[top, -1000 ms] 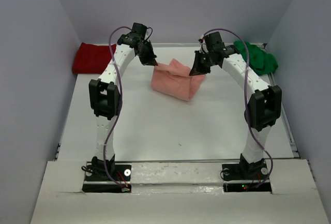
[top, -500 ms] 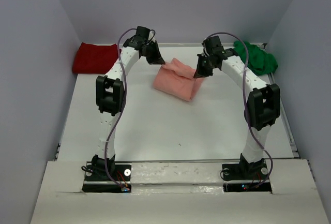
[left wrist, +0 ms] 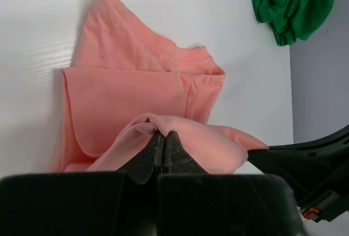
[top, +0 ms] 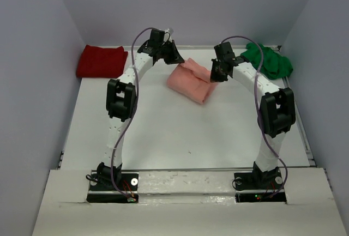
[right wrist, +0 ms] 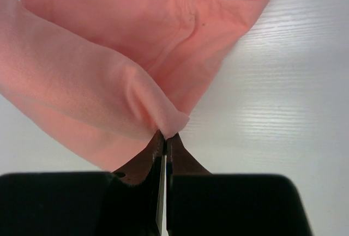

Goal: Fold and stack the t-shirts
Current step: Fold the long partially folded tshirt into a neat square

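The white table [top: 163,132] bears three shirts. The red shirt [top: 101,60] lies in its far left corner and the green shirt [top: 270,61] far right. The pink shirt [top: 191,80] lies between.

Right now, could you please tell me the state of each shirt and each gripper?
salmon-pink t-shirt: partly folded, one edge lifted by both grippers
dark red t-shirt: folded flat, lying free
green t-shirt: crumpled, unfolded
left gripper: shut on the salmon-pink t-shirt
right gripper: shut on the salmon-pink t-shirt
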Available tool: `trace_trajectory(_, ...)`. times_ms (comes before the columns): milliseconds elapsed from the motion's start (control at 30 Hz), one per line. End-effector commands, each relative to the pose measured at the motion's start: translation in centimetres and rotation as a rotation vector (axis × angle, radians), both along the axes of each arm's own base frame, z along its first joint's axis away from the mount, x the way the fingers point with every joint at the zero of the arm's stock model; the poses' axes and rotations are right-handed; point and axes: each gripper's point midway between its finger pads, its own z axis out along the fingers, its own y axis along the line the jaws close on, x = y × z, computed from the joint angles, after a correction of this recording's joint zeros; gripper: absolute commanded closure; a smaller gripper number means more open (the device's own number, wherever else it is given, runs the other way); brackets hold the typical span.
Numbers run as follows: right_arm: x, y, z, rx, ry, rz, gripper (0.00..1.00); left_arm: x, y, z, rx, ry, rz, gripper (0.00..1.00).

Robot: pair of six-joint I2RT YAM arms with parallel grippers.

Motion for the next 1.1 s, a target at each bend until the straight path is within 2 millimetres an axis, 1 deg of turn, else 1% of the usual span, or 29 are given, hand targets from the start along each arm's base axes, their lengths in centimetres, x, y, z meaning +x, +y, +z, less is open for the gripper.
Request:
trace_trajectory(0,2.6,-2.1,1.0,-0.086,-0.112,-0.059,1.00,0.2,-2.5,-0.9,-0.054,-0.028,-0.057,1.00)
trace_trajectory(33,2.8,-2.0,0.6,-0.089,-0.106,-0.056,1.00,0.3,-2.6,-1.5,-0.055,-0.021,-0.058,1.00)
trace_trajectory(67,3.0,-1.9,0.2,-0.089,-0.100,-0.051,1.00,-0.1,-3.5,-2.0,-0.066,-0.009,-0.079,1.00)
trace_trajectory(100,3.0,-1.7,-0.3,-0.086,-0.088,-0.045,1.00,0.0,-4.0,-3.5,-0.068,0.012,-0.092,1.00)
trace_trajectory(133,3.0,-1.6,-1.4,-0.089,-0.065,-0.042,1.00,-0.3,-4.5,-4.3,-0.072,0.031,-0.105,1.00)
trace_trajectory(200,3.1,-1.4,-2.2,-0.085,-0.051,-0.045,1.00,-1.1,-5.7,-5.9,-0.080,0.074,-0.137,1.00)
trace_trajectory(267,3.3,-1.1,-3.2,-0.079,-0.039,-0.040,1.00,-1.7,-6.3,-8.5,-0.058,0.118,-0.147,1.00)
trace_trajectory(333,3.5,-1.0,-4.0,-0.077,-0.030,-0.036,1.00,-2.3,-6.6,-9.7,-0.047,0.138,-0.157,1.00)
trace_trajectory(367,3.7,-0.8,-4.8,-0.075,-0.021,-0.034,1.00,-2.9,-7.0,-10.5,-0.038,0.157,-0.167,1.00)
trace_trajectory(400,3.6,-0.8,-5.4,-0.076,-0.009,-0.033,1.00,-3.0,-7.1,-10.6,-0.032,0.159,-0.170,1.00)
trace_trajectory(467,3.9,-0.3,-6.4,-0.058,0.010,-0.028,1.00,-3.5,-7.1,-11.6,-0.007,0.177,-0.175,1.00)
trace_trajectory(500,3.8,-0.1,-7.6,-0.055,0.035,-0.025,1.00,-3.8,-7.3,-11.7,0.002,0.176,-0.180,1.00)
trace_trajectory(567,3.8,0.9,-8.5,-0.014,0.063,-0.005,1.00,-3.8,-7.1,-11.8,0.029,0.168,-0.178,1.00)
trace_trajectory(600,3.7,1.2,-8.8,-0.001,0.073,0.000,1.00,-4.1,-6.7,-12.1,0.048,0.184,-0.174,1.00)
trace_trajectory(667,3.2,1.8,-10.0,0.026,0.113,0.010,1.00,-4.1,-6.2,-12.0,0.085,0.180,-0.163,1.00)
trace_trajectory(733,2.5,2.4,-10.9,0.056,0.156,0.032,1.00,-5.0,-5.1,-12.2,0.144,0.209,-0.155,1.00)
trace_trajectory(767,2.3,2.5,-11.0,0.060,0.168,0.034,1.00,-5.5,-4.2,-12.7,0.184,0.235,-0.139,1.00)
trace_trajectory(800,2.0,2.6,-11.2,0.067,0.182,0.039,1.00,-5.8,-3.8,-12.7,0.208,0.237,-0.134,1.00)
trace_trajectory(833,1.4,2.9,-11.4,0.081,0.208,0.056,1.00,-6.8,-2.9,-12.9,0.240,0.255,-0.128,1.00)
trace_trajectory(867,1.1,3.0,-11.4,0.083,0.220,0.058,1.00,-7.2,-2.1,-13.1,0.272,0.263,-0.111,1.00)
trace_trajectory(933,0.0,3.4,-11.7,0.109,0.261,0.086,1.00,-9.1,-0.5,-13.3,0.327,0.304,-0.096,1.00)
trace_trajectory(967,-0.4,3.4,-11.7,0.113,0.282,0.086,1.00,-9.7,0.3,-13.5,0.361,0.314,-0.086,1.00)
trace_trajectory(1000,-1.5,3.7,-11.8,0.134,0.313,0.107,1.00,-10.6,1.0,-12.9,0.383,0.331,-0.079,1.00)
trace_trajectory(1033,-2.1,3.8,-11.9,0.145,0.331,0.116,1.00,-12.3,2.1,-14.4,0.416,0.389,-0.075,1.00)
trace_trajectory(1067,-2.8,3.8,-11.8,0.152,0.344,0.125,1.00,-13.2,2.7,-14.6,0.427,0.409,-0.072,1.00)
